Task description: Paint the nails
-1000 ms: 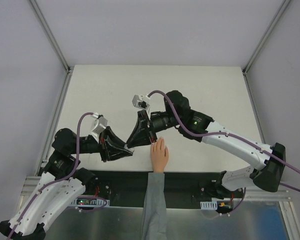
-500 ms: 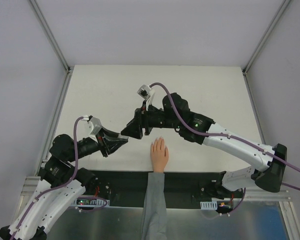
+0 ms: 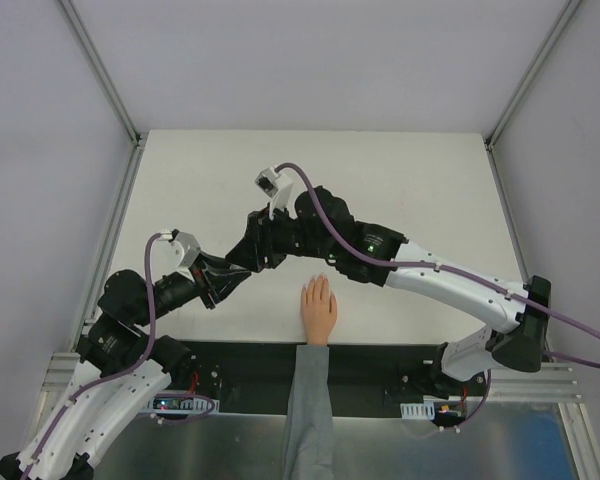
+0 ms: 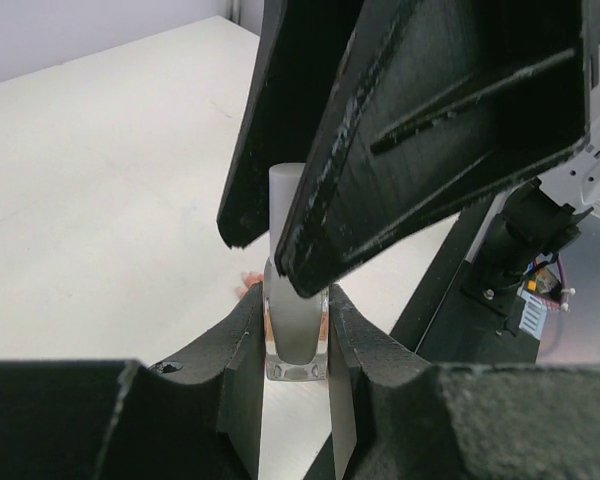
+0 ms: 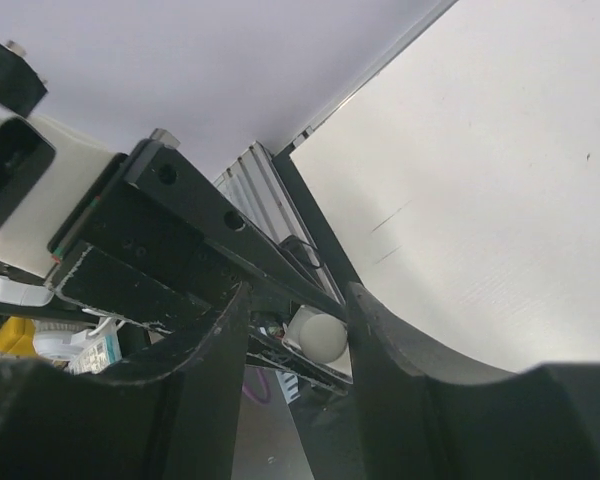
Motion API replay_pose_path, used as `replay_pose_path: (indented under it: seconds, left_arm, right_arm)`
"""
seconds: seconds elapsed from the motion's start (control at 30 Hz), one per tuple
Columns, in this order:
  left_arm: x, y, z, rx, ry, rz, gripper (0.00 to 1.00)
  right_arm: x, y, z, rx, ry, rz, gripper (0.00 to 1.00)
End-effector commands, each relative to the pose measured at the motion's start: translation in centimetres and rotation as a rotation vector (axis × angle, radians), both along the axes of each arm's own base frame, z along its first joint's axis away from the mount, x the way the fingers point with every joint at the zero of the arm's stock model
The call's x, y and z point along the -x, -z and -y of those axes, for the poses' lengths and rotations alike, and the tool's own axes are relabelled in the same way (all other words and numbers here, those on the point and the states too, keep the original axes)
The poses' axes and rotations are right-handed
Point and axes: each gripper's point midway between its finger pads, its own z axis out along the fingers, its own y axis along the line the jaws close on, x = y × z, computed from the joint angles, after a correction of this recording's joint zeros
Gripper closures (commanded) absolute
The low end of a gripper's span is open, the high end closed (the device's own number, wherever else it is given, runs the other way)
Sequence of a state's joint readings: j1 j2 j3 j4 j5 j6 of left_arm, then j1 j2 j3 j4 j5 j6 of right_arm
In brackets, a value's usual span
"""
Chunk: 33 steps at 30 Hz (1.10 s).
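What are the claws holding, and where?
Left gripper pinches the small clear grey-capped bottle by its glass body; right gripper straddles its cap, grip unclear.

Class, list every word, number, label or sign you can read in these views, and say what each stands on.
Nothing can be read in any view.
left base sticker: print too small.
right base sticker: print too small.
white sticker beside the red wires, left wrist view: blurred.
teal-and-white label, right wrist view: blurred.

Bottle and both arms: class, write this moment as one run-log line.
left gripper: jaws shut on bottle | right gripper: jaws open astride cap | hand: flat on table, untouched
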State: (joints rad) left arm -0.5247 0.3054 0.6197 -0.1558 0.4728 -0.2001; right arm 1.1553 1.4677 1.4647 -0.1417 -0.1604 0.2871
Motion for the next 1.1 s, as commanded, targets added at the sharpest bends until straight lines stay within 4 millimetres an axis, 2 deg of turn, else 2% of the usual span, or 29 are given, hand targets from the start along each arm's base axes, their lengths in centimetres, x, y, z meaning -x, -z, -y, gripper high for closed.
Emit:
replay_pose_path:
  seconds: [0.0,0.13,0.2,0.23,0.27,0.33,0.37,0.43,0.47,0.5,0.53,0.57,0.6,0.67,0.73,0.87,0.93,0.97,1.0,1.07]
  left_arm:
    - [-0.3,-2.3,-0.6,0.049,-0.046,0.069,1.00]
    - [-0.5,-2.5,-0.7,0.068,-0.062,0.057,1.00]
    - [-0.5,-2.7,-0.6,0.081,-0.056,0.059,1.00]
    - [-0.3,-2.9,-0.5,0.088,-0.048,0.058,1.00]
    - [-0.2,-3.0,-0.4,0.087,-0.037,0.056,1.00]
    - [0.7,-3.2,0.1,0.089,0.021,0.057,1.00]
    - [1.2,-3.3,0.3,0.089,0.047,0.060,1.00]
    - [2.5,-3.8,0.9,0.100,0.123,0.083,1.00]
    - [4.7,-3.9,1.6,0.095,0.253,0.096,1.00]
    - [6.3,-3.9,2.0,0.090,0.351,0.107,1.00]
    - [7.8,-4.8,2.3,0.116,0.445,0.126,1.00]
    - [10.3,-4.6,2.5,0.106,0.596,0.126,1.00]
    - [10.7,-4.2,2.6,0.109,0.639,0.096,1.00]
    - [11.2,-4.0,2.9,0.107,0.702,0.016,1.00]
    - [10.6,-3.9,3.0,0.115,0.672,0.002,1.00]
    - [8.6,-4.1,2.9,0.143,0.526,0.045,1.00]
    - [8.1,-4.1,2.8,0.138,0.489,0.065,1.00]
    - [7.7,-3.8,2.7,0.129,0.464,0.047,1.00]
    - [6.8,-3.8,2.6,0.123,0.416,0.062,1.00]
    - [6.0,-3.5,2.4,0.097,0.360,0.066,1.00]
  right_arm:
    - [0.1,-2.1,-0.4,-0.031,0.018,0.006,0.54]
    - [0.3,-1.6,-1.1,-0.021,-0.004,-0.007,0.55]
    - [0.6,-1.7,-1.2,-0.023,-0.023,-0.012,0.62]
    - [0.7,-1.6,-1.3,-0.022,-0.029,-0.009,0.66]
    - [0.8,-1.7,-1.3,-0.024,-0.036,-0.005,0.80]
    - [0.8,-1.7,-1.1,-0.019,-0.047,0.027,0.95]
    - [1.1,-2.1,-0.9,-0.025,-0.064,0.044,1.00]
    - [1.6,-2.0,-0.4,-0.026,-0.159,0.146,1.00]
    - [5.2,-4.3,0.1,-0.153,-0.421,0.212,1.00]
    - [8.0,-2.6,1.1,-0.212,-0.615,0.220,1.00]
    - [9.9,-5.8,2.2,-0.425,-0.741,0.366,1.00]
    - [10.4,-5.0,3.1,-0.410,-0.805,0.232,1.00]
    - [11.1,-6.3,3.5,-0.423,-0.881,0.225,1.00]
    - [11.3,-6.2,3.8,-0.422,-0.887,0.218,1.00]
    - [11.3,-5.7,3.8,-0.415,-0.883,0.202,1.00]
    - [10.5,-6.3,3.9,-0.425,-0.782,0.203,1.00]
    - [9.3,-6.3,3.6,-0.406,-0.682,0.178,1.00]
    - [8.7,-6.5,3.5,-0.393,-0.633,0.166,0.96]
    - [8.0,-5.6,3.5,-0.335,-0.575,0.120,0.72]
    - [5.7,-6.0,3.0,-0.291,-0.403,0.103,0.54]
